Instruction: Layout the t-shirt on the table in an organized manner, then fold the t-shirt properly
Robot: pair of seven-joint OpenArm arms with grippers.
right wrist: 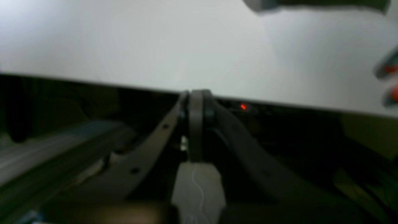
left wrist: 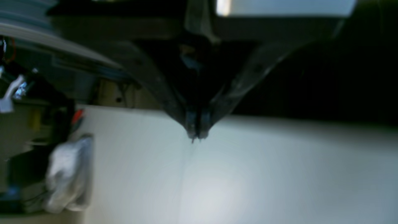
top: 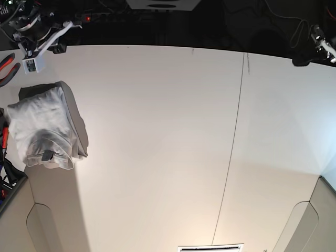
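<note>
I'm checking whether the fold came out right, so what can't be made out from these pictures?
- T-shirt, base view: it lies in a bundle on the table; upper layers hide the sleeves and underside.
- T-shirt, left wrist view: motion blur leaves only a white lump.
- Right wrist view: all but an edge of the t-shirt is outside the picture.
- Left hand: blurred, pads indistinct.
- Right hand: blurred, tips unclear.
</note>
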